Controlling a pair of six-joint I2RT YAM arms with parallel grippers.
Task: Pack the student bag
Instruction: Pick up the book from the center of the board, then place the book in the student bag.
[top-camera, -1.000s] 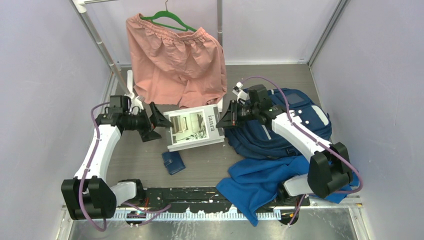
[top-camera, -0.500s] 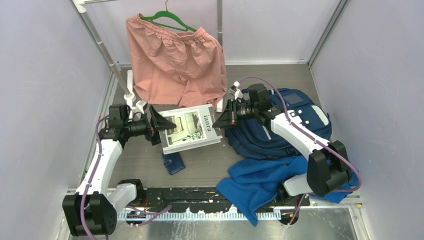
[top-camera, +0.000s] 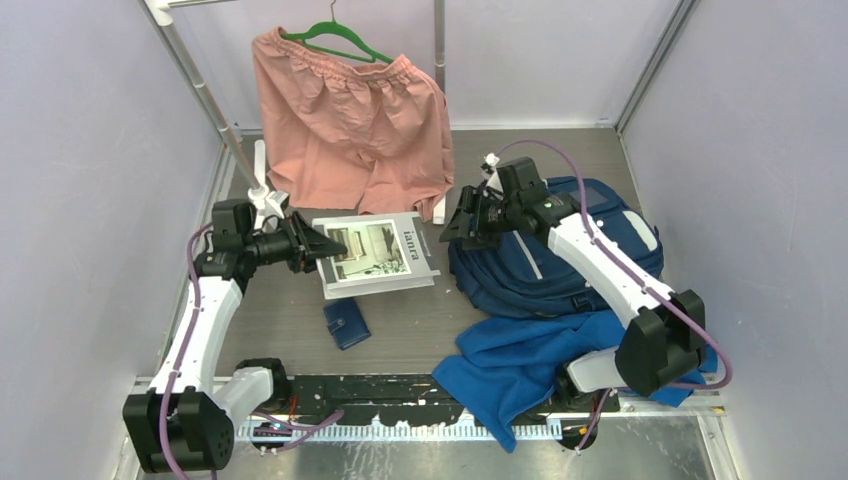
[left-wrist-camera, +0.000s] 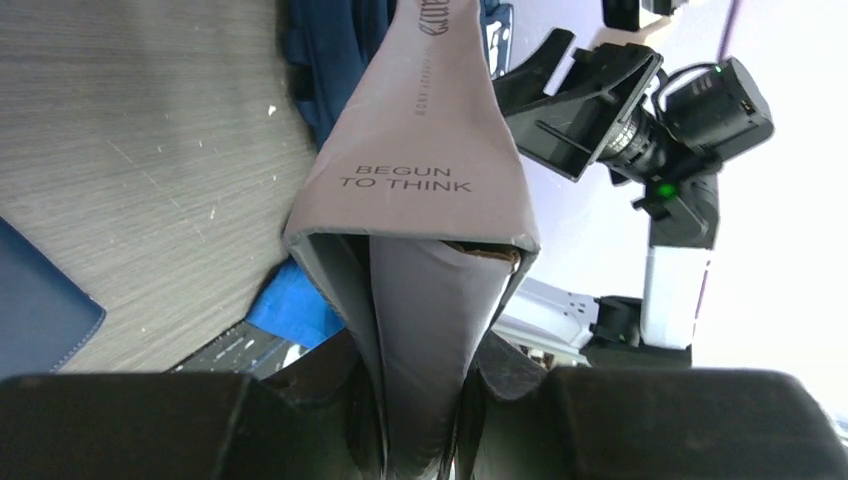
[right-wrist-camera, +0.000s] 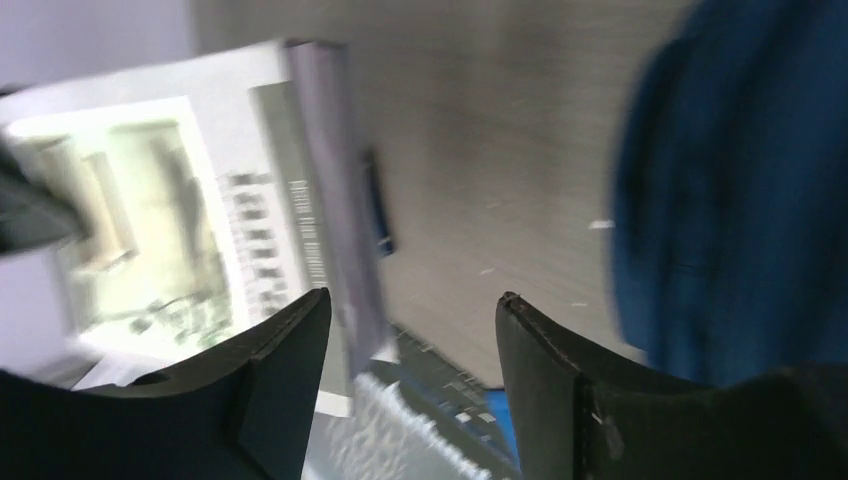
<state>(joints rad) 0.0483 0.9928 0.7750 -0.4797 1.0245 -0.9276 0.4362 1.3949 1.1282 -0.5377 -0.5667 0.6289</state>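
Now, your left claw (top-camera: 322, 243) is pinched tight on the left edge of the book (top-camera: 375, 255), and your right claw (top-camera: 462, 226) gapes empty beside its spine. The student bag (top-camera: 505, 285) lies rightward of the book on the table's (top-camera: 410, 335) right side, under your right arm, the nearer one. A royal-blue cloth (top-camera: 520, 370) crowds the bag's near side, and a wallet (top-camera: 346, 324) sits toward the near edge.

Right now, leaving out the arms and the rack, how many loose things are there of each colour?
Blue: 3, the backpack, the cloth and the wallet
Pink: 1, the shorts
Grey: 1, the book
Green: 1, the hanger
Total: 6
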